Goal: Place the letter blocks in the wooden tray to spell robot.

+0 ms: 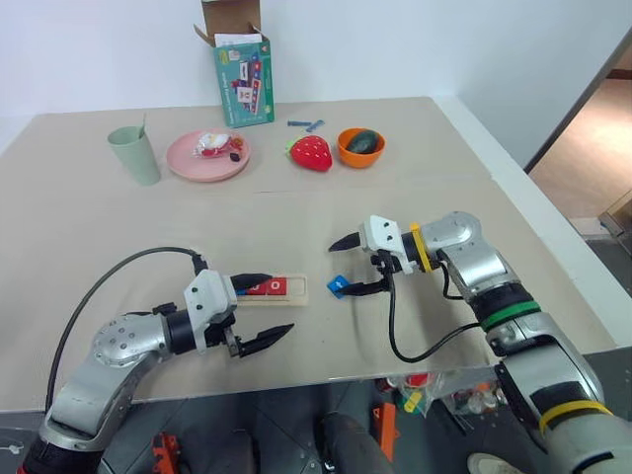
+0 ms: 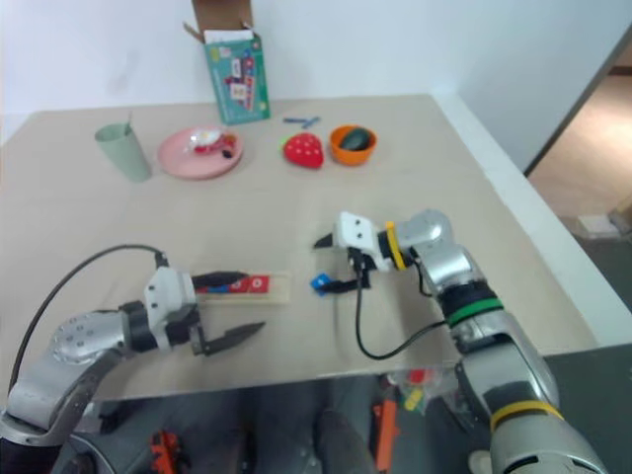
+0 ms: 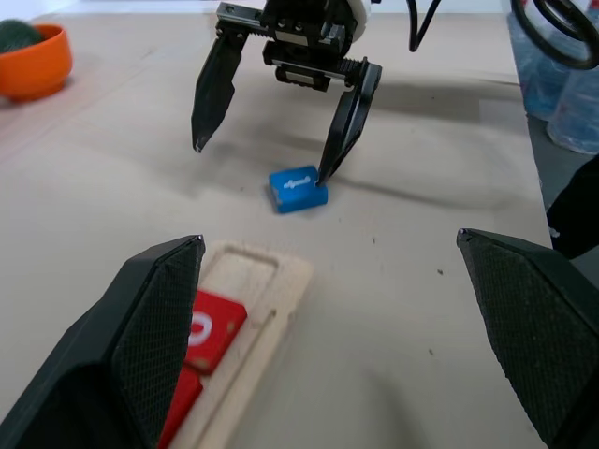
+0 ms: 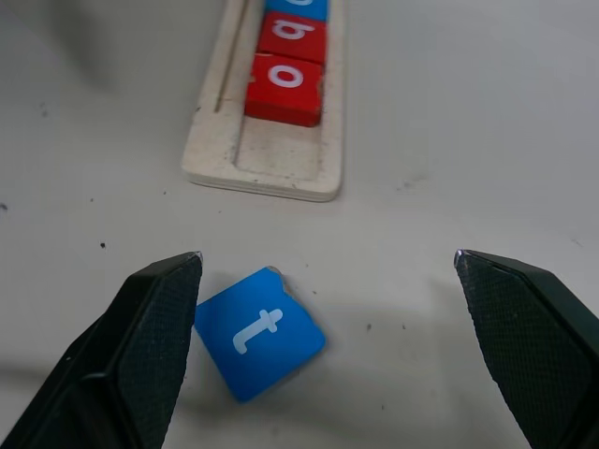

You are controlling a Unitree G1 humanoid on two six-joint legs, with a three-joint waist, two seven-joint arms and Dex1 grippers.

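The wooden tray [image 1: 294, 288] lies near the table's front edge, beside my left gripper [image 1: 277, 304], which stands open and holds nothing. Its groove holds a red o block [image 4: 284, 89], a red b block [image 4: 293, 37] and a blue block [image 4: 298, 5] in a row. The slot at the end toward my right gripper is bare wood [image 4: 276, 154]. A blue t block [image 4: 259, 332] lies flat on the table just off that end. My right gripper [image 1: 346, 267] hangs open over it, and one fingertip [image 3: 325, 173] is right beside the block [image 3: 298, 188].
Along the back of the table stand a green cup [image 1: 135, 155], a pink plate [image 1: 207, 156] with small items, a toy strawberry [image 1: 310, 153], an orange bowl [image 1: 360, 146] and an open cardboard box [image 1: 242, 74]. The table's front edge runs just below both grippers.
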